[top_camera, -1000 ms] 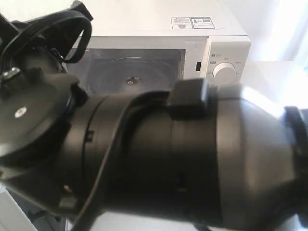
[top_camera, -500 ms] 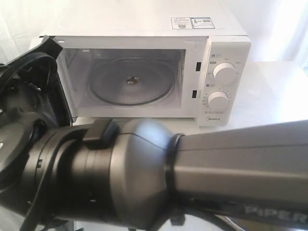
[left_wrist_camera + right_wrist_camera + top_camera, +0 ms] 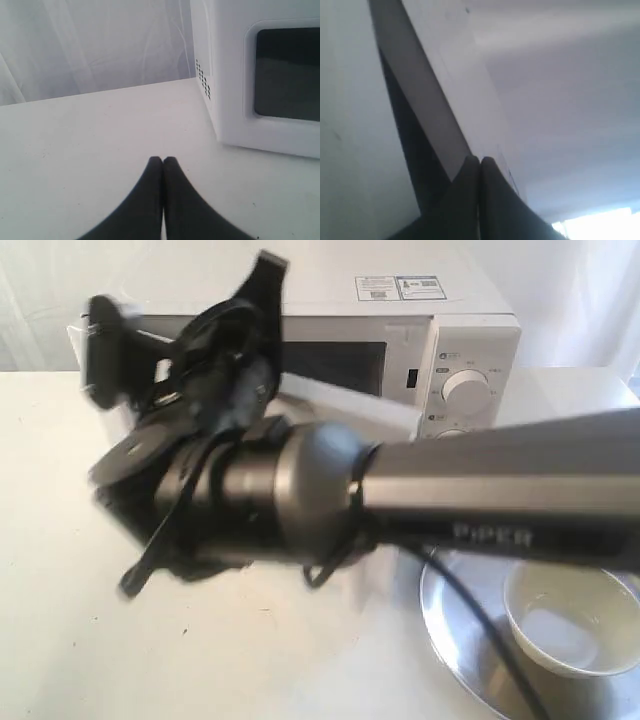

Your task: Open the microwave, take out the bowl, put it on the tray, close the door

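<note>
exterior: bowl [image 3: 560,625] sits on tray [image 3: 438,600]; door [image 3: 350,405] ajar on microwave [image 3: 470,330]. left wrist: left gripper [image 3: 162,162] pinched together, empty, beside the microwave. right wrist: right gripper [image 3: 480,161] pinched together at the door; best push squarely until it latches.

White tabletop [image 3: 75,135], pale curtain backdrop [image 3: 100,40]

Legible: "PiPER", pale lettering on the dark arm [image 3: 500,490] crossing the foreground. Two printed labels [image 3: 398,287] on top of the microwave [image 3: 330,290]: print too small to read. Small markings around the upper dial [image 3: 466,387]: illegible.
</note>
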Tool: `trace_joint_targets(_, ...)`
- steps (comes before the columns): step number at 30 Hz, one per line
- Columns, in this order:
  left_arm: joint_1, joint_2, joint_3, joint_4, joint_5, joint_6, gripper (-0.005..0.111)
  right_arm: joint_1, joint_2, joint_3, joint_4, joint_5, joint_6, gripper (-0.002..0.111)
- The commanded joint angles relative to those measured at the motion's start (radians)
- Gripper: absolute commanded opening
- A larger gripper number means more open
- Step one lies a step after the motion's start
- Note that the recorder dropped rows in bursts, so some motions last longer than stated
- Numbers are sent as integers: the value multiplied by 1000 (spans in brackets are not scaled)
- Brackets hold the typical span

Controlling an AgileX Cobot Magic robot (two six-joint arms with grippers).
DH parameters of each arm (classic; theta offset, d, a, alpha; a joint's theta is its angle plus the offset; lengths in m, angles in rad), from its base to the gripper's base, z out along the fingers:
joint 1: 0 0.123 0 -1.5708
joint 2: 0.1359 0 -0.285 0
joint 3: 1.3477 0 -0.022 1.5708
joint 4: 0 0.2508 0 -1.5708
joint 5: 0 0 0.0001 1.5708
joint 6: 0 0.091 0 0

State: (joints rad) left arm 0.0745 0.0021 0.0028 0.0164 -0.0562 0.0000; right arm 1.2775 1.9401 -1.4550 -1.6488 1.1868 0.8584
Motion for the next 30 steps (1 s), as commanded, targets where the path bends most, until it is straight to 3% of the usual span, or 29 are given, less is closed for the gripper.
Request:
trace_joint_targets(1,-1,-2,-3,-8,-4,0,0,-210,-2,2,30,34,3,0)
trace_joint_targets(6,-1,-2,-3,-8,-4,0,0,-372,-2,2,30,-70,16,0)
trace_joint_targets(12,-1,-2,-3,-8,-4,0,0,-388,-48,15,62,-124,135,0)
trace_joint_targets(18,-1,-2,-3,-8,-4,0,0,-360,-326,186,82,-589,244,0)
trace_joint_targets(30,-1,-2,-3,-8,-4,0,0,-360,-1061,564,81,-1227,498,0)
